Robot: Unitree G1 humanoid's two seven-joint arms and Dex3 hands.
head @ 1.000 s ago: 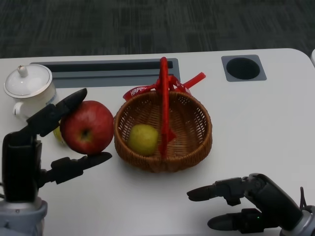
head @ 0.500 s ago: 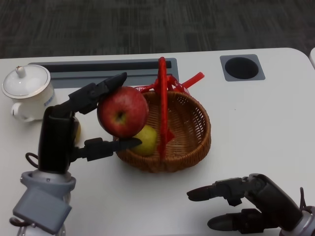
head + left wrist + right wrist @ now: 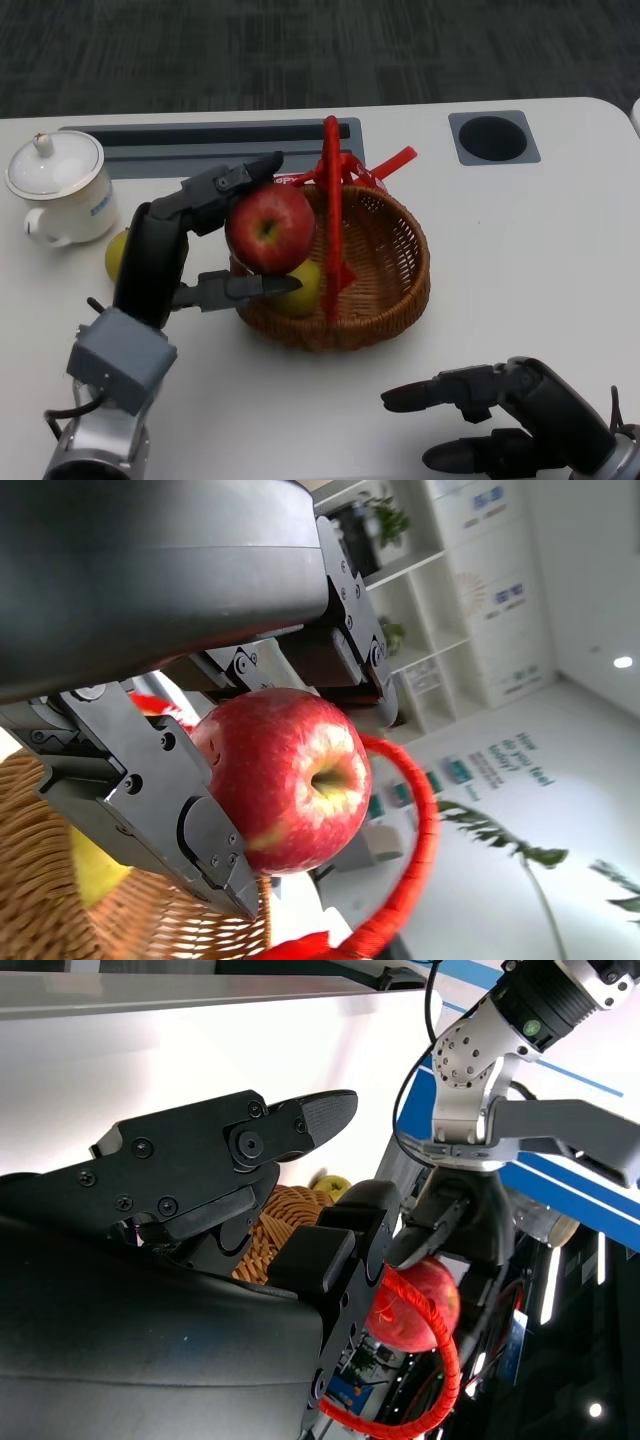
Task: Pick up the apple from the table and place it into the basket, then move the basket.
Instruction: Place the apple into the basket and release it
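Head view: white table (image 3: 520,250), perhaps dark carpet (image 3: 300,45).

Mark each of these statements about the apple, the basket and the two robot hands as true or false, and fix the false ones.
1. The left robot hand holds the red apple. True.
2. The apple already rests on the basket's floor. False: it is held above the wicker basket, over its left rim.
3. A yellow-green fruit lies inside the basket. True.
4. The right robot hand grips the basket's red handle. False: it holds nothing, fingers apart, near the table's front edge.
5. The white lidded cup stands to the right of the basket. False: it stands to its left.
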